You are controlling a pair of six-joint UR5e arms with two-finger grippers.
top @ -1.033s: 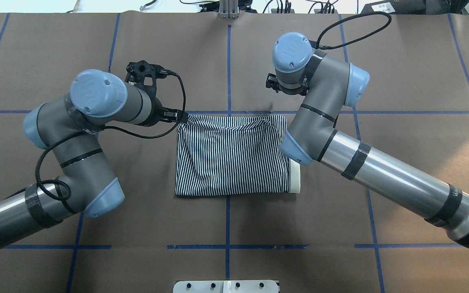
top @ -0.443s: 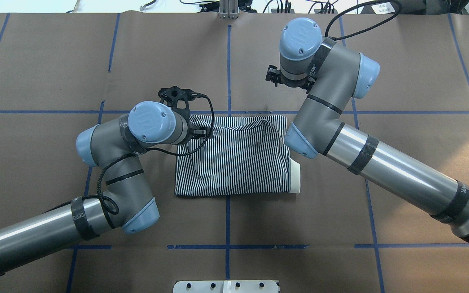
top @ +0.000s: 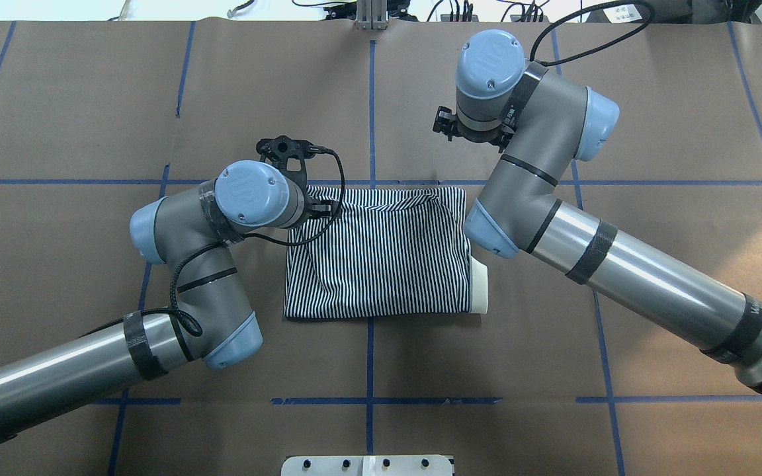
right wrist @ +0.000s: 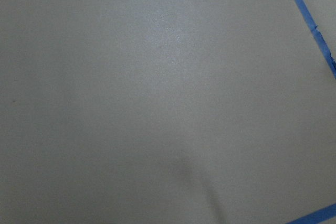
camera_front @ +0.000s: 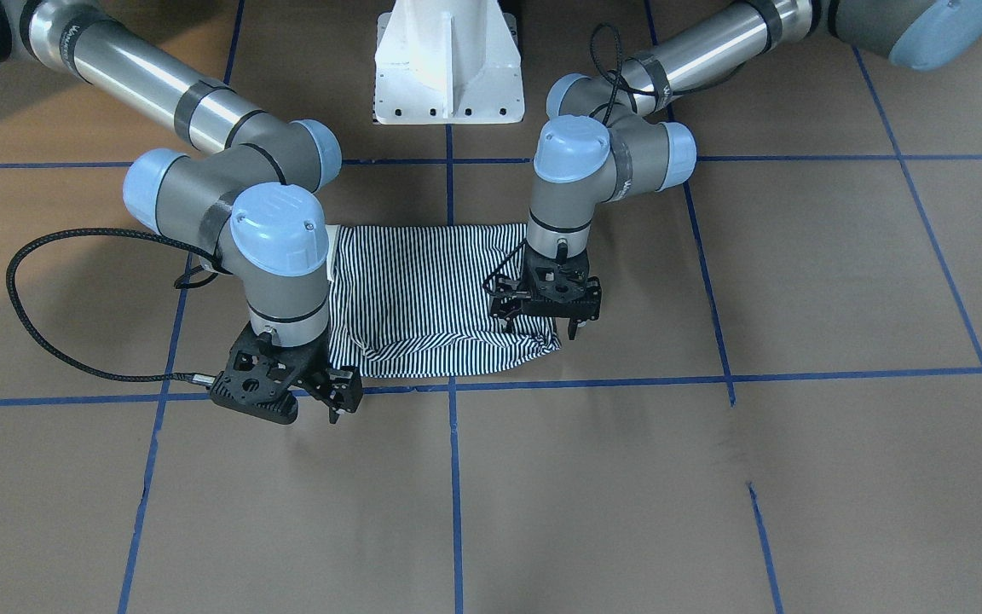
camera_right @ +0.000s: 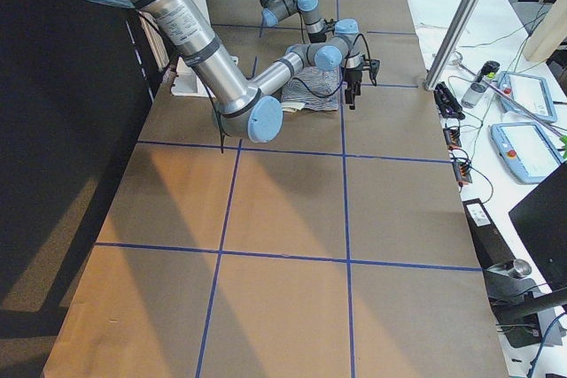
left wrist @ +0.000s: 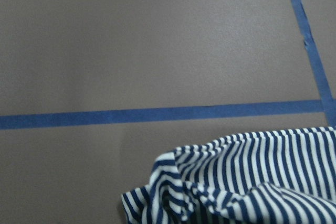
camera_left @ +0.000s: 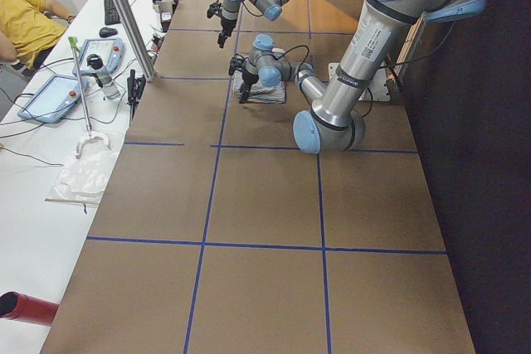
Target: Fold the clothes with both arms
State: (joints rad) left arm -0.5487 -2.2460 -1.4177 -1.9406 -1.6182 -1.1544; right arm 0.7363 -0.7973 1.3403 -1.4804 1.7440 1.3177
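crosswise, polo shirt (top: 381, 258) long-axis left-right, collar (top: 480, 287) rightward, left end effector (camera_front: 540, 327) spread empty, right end effector (camera_front: 342, 401) unclear

Left arm (top: 57, 380) and right arm (top: 540, 165) alike: shiny silver tubes (top: 659, 284) banded with black tape (top: 591, 253); grey joints (top: 209, 291); round light blue caps (top: 251, 192) with small screws (top: 241, 215); black braided cables (camera_front: 8, 275); black left gripper (camera_front: 540, 327), right gripper (camera_front: 342, 405); white base (camera_front: 448, 77)
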